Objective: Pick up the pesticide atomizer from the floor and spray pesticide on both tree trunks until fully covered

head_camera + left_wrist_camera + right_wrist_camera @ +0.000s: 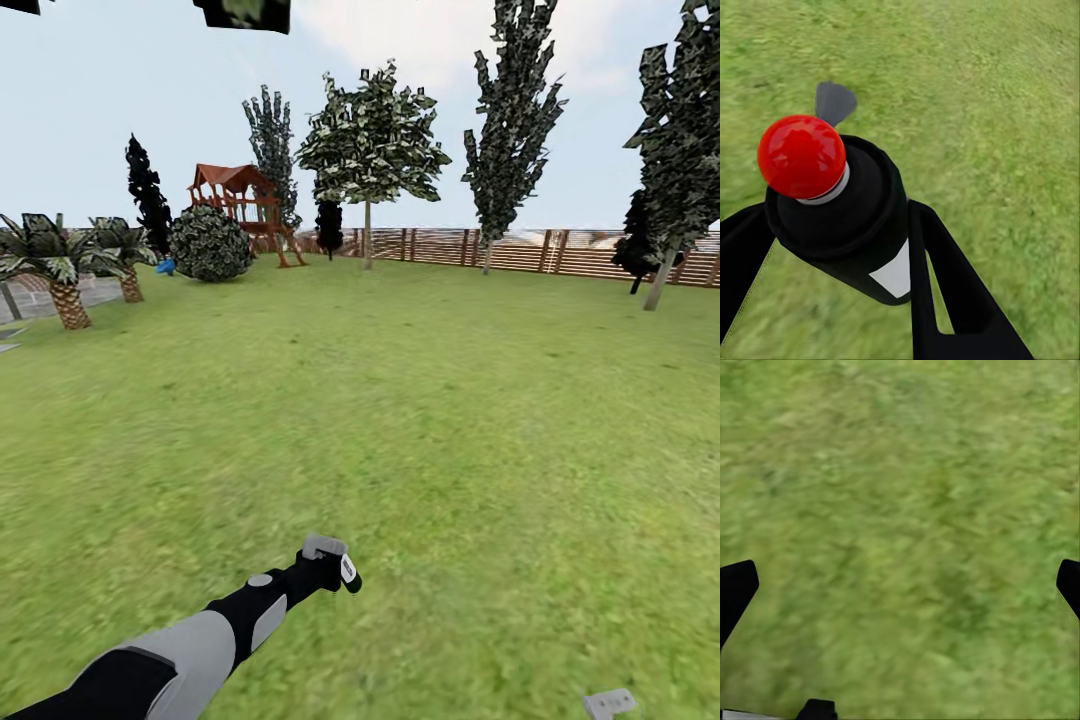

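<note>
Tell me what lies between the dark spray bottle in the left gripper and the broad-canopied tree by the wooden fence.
Only bare green lawn lies between the dark spray bottle and the broad-canopied tree, as the head view shows.

Open lawn (420, 420) ahead; palms (60, 265), bush (210, 243), fence (540, 250) far off.

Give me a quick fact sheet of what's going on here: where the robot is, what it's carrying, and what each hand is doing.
place: grass lawn ringed by a wooden fence
carried item: pesticide atomizer, dark bottle with red knob and white label
left gripper: shut on the atomizer, held out over the grass
right gripper: open, nothing between its fingers, grass below
nearest broad-canopy tree: far ahead by the fence
other sights: play structure, round bush, palm-like plants at left
spray: none visible
</note>
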